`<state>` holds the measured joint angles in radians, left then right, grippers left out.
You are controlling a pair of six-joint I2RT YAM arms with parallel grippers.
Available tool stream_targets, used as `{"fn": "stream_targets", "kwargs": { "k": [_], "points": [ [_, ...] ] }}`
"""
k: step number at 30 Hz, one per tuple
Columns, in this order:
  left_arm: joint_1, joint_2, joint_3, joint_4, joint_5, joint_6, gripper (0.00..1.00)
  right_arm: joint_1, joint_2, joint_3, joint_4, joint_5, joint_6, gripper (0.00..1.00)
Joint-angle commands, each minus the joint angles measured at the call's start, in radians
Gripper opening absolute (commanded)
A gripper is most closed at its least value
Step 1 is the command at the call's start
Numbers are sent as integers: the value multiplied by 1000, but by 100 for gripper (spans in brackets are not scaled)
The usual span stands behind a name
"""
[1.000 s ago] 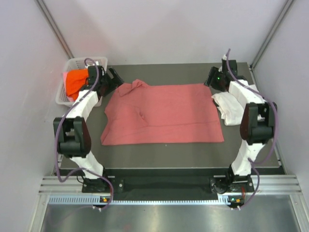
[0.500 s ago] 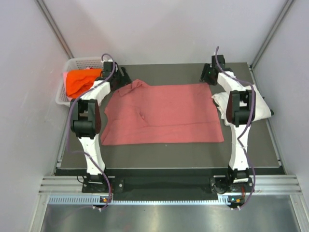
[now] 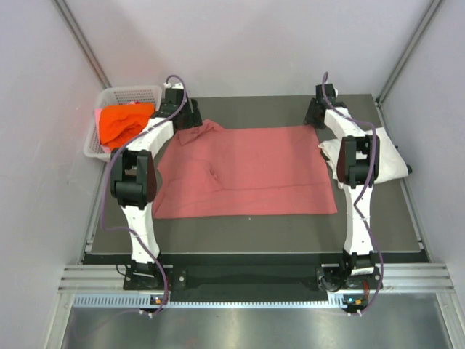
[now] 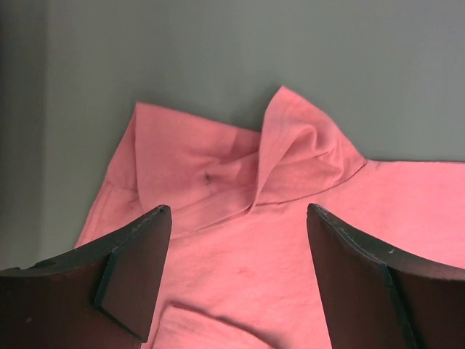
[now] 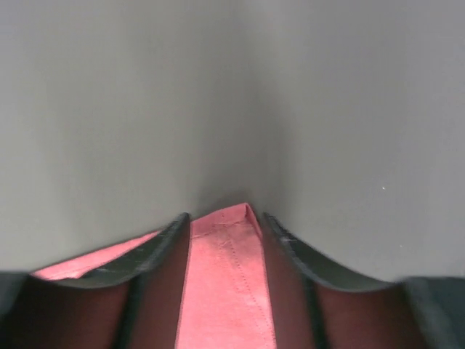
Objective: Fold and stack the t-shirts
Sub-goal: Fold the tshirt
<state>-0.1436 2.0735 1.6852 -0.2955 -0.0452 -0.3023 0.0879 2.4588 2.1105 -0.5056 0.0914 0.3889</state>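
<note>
The pink-red t-shirt [image 3: 247,171] lies spread on the dark table, its far left corner bunched into a raised fold [image 4: 298,142]. My left gripper [image 3: 192,122] hovers over that corner, open wide and empty [image 4: 237,212]. My right gripper [image 3: 312,121] is low at the shirt's far right corner, open, with the hemmed corner [image 5: 225,276] lying flat between its fingers [image 5: 223,217]. The white t-shirt [image 3: 367,156] lies folded at the right, partly under the right arm. The orange t-shirt [image 3: 122,122] sits in the basket.
The white mesh basket [image 3: 134,91] stands at the far left, on the table's corner. Bare dark table [image 3: 247,233] shows in front of the pink-red shirt and behind it. Grey walls close in the back and both sides.
The left gripper has moved right, from beside the basket to over the shirt's far left corner. The right arm has lowered its gripper to the far right corner.
</note>
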Motion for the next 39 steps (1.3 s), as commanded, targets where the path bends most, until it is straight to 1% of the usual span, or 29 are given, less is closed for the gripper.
{"fn": "stream_targets", "kwargs": {
  "k": [1, 4, 5, 6, 7, 8, 9, 10, 12, 15, 18, 20, 21, 22, 24, 26, 27, 28, 29, 32, 34, 35, 39],
  "points": [
    [-8, 36, 70, -37, -27, 66, 80, 21, 16, 40, -39, 51, 2, 41],
    [-22, 66, 97, -59, -36, 80, 79, 33, 16, 42, -44, 64, -12, 41],
    [-27, 77, 108, -74, -41, 87, 79, 38, 16, 42, -42, 67, -18, 39],
    [-30, 83, 114, -80, -47, 100, 79, 41, 16, 42, -40, 67, -24, 33],
    [-34, 95, 123, -91, -51, 106, 79, 42, 14, 43, -39, 67, -25, 20],
    [-37, 100, 128, -97, -54, 109, 79, 42, 15, 43, -37, 65, -27, 14],
    [-39, 106, 131, -102, -58, 117, 77, 42, 14, 42, -36, 65, -28, 9],
    [-42, 111, 134, -108, -55, 120, 75, 42, 14, 42, -36, 64, -28, 7],
    [-42, 128, 148, -129, -41, 123, 70, 42, 9, 34, -33, 57, -31, 7],
    [-42, 145, 154, -139, -24, 126, 69, 39, -3, 8, -11, 44, -31, 8],
    [-44, 158, 157, -139, -36, 126, 67, 36, -9, -6, 1, 38, -27, 8],
    [-44, 166, 171, -134, -64, 126, 59, 33, -9, -7, -1, 30, -25, 7],
    [-44, 171, 176, -133, -71, 129, 56, 32, -8, -7, 2, 27, -24, 7],
    [-44, 181, 189, -129, -77, 129, 52, 32, -7, -7, 2, 25, -25, 7],
    [-44, 191, 202, -133, -90, 127, 46, 32, -9, -12, 4, 22, -25, 7],
    [-44, 200, 209, -136, -87, 124, 40, 32, -11, -14, 9, 19, -24, 6],
    [-45, 206, 211, -136, -87, 124, 39, 30, -11, -14, 9, 18, -24, 4],
    [-45, 204, 211, -136, -85, 124, 37, 30, -12, -14, 9, 18, -25, 3],
    [-47, 201, 208, -136, -96, 127, 29, 29, -11, -17, 12, 18, -24, 0],
    [-53, 183, 192, -122, -154, 149, 15, 30, -14, -20, 16, 18, -25, 0],
    [-60, 162, 179, -114, -168, 158, 7, 30, -21, -29, 30, 18, -25, 0],
    [-62, 155, 176, -114, -174, 166, 0, 30, -32, -44, 38, 18, -27, 0],
    [-74, 125, 162, -116, -212, 177, 0, 27, -58, -84, 65, 21, -24, 0]
  ]
}}
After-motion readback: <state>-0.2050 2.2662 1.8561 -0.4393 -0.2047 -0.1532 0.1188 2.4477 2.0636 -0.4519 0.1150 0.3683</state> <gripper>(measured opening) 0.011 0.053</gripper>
